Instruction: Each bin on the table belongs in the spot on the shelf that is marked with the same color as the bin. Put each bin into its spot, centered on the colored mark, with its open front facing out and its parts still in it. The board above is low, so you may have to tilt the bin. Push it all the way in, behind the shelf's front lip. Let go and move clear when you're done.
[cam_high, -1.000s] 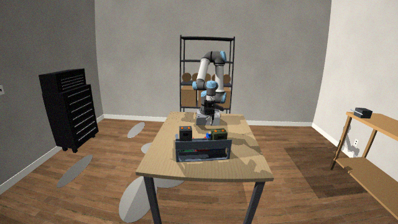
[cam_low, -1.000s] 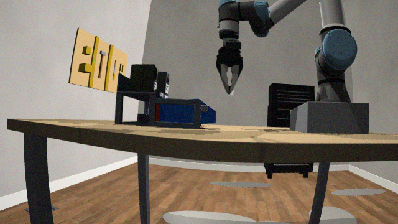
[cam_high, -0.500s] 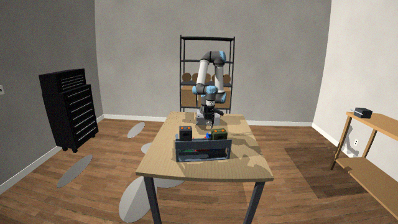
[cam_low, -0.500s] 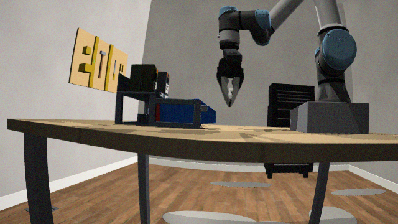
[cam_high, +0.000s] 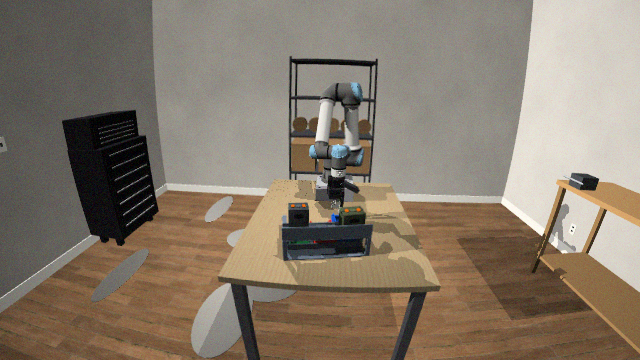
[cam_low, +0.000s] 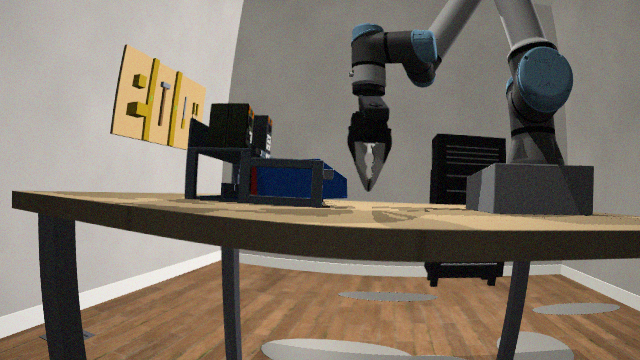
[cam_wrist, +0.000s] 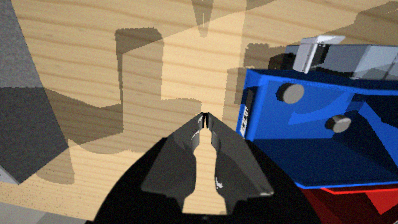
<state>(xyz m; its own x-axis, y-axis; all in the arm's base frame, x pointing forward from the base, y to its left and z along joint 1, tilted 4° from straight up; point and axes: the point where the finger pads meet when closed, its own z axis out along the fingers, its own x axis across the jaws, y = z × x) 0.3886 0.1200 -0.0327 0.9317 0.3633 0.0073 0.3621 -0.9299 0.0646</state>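
Workshop-type room. Black tool chest (cam_high: 112, 172) with drawers against grey wall; metal rack (cam_high: 293, 120) with cardboard boxes at back; pegboard (cam_low: 155, 100) hung with hand tools; plain wooden side bench (cam_high: 600, 192); wood-plank floor.
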